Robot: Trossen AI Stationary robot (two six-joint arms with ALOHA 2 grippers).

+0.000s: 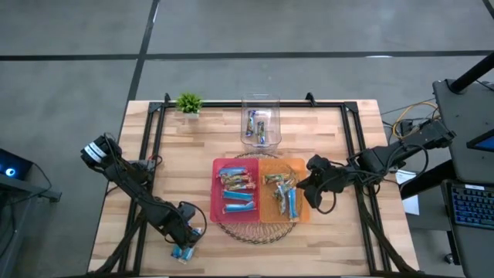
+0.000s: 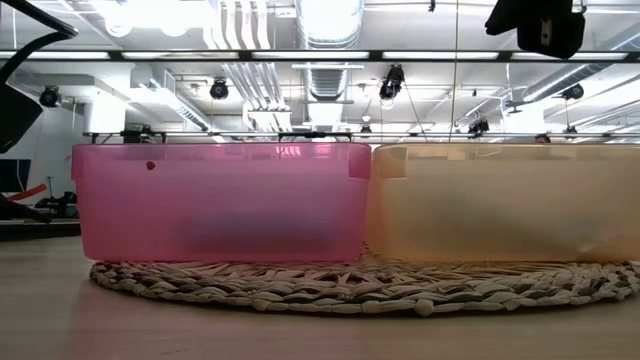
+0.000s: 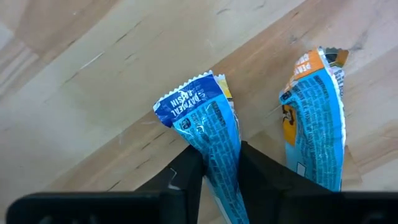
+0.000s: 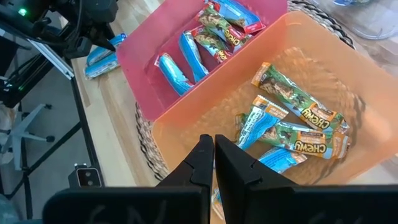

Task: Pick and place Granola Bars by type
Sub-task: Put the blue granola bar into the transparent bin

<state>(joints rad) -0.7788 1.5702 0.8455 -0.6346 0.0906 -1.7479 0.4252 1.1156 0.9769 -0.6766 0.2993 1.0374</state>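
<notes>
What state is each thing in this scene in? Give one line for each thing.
Left tool: closing on a blue bar on the table.
Second blue bar: lying loose beside it.
Right tool: shut, empty, above the orange bin.
Pink bin: holds several bars.
Orange bin: holds several bars.
Clear container: holds a few bars.

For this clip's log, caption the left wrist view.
Left gripper pinches a blue granola bar on the wooden table, another bar beside it.
</notes>
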